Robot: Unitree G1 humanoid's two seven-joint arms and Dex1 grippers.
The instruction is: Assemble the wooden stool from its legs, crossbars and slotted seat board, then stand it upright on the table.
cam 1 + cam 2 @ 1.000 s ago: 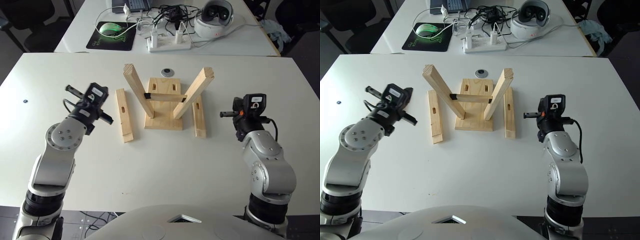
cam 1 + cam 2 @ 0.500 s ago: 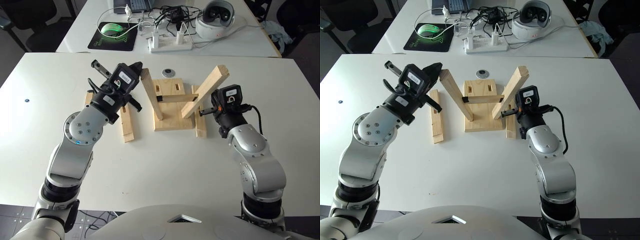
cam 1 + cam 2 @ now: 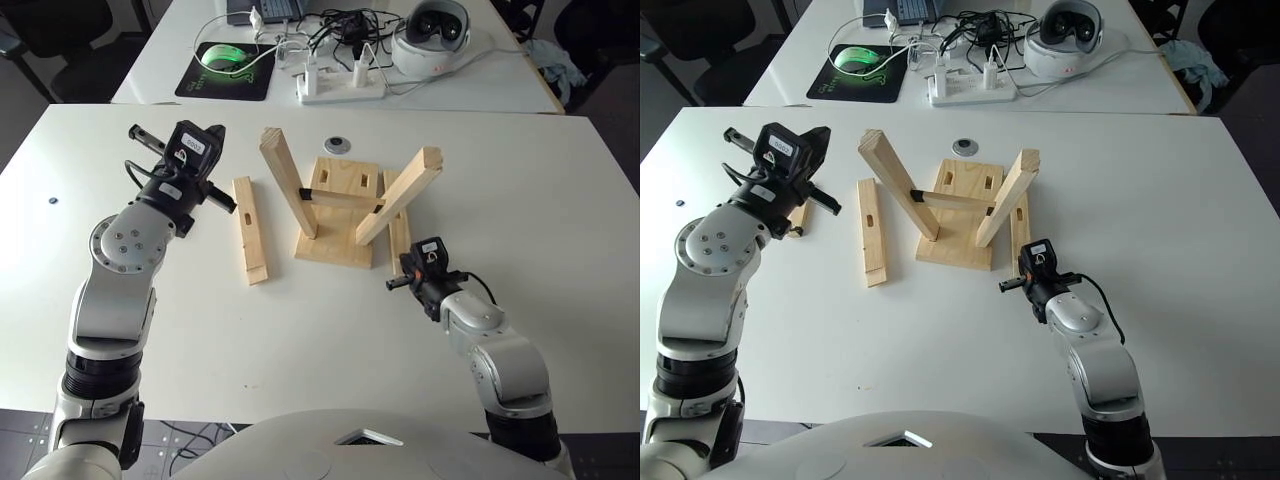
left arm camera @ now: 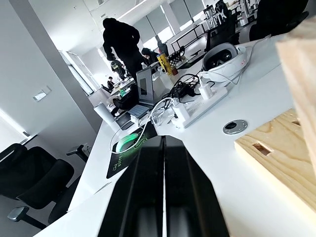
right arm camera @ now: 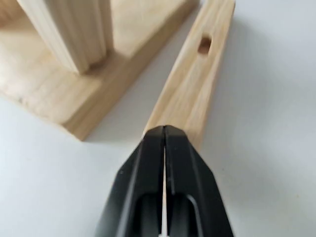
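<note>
Fingers of the right gripper [image 5: 163,129] are pressed together with nothing between them, the tip just over the near end of the loose leg [image 5: 195,79] that lies flat along the right edge of the seat board [image 3: 335,242]. The left gripper [image 4: 164,140] is likewise closed on nothing, raised over the table [image 3: 300,330] well left of the seat board, a second loose leg [image 3: 249,228] lying flat between the two. On the seat board, a left-hand leg [image 3: 288,182] and a right-hand leg [image 3: 400,195] stand leaning outward in a V, joined by a crossbar [image 3: 340,198].
</note>
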